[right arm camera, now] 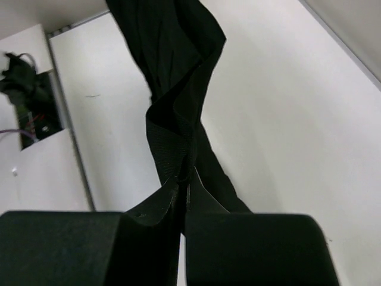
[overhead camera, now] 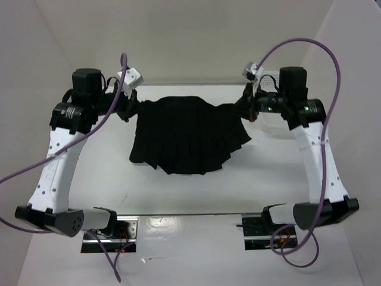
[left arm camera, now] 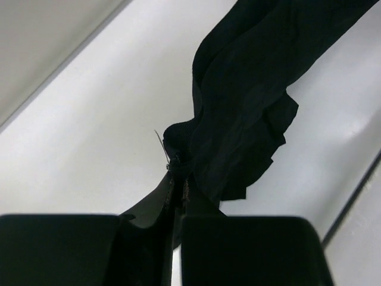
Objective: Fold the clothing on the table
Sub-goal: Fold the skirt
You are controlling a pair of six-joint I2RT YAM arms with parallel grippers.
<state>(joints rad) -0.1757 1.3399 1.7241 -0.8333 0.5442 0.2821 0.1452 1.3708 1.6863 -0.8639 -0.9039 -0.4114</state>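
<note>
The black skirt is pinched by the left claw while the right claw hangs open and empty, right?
Not quite. The right gripper is shut on the skirt too, as the right wrist view shows. The left gripper does pinch its other end.

Matte black cloth skirt (overhead camera: pixel 187 134), smooth white table (overhead camera: pixel 190 190)

White perforated arm links (overhead camera: pixel 53 173), black joints (overhead camera: pixel 87 80), purple cables (overhead camera: pixel 300 40), black left hand (left arm camera: pixel 177 177) and right hand (right arm camera: pixel 184 180).
</note>
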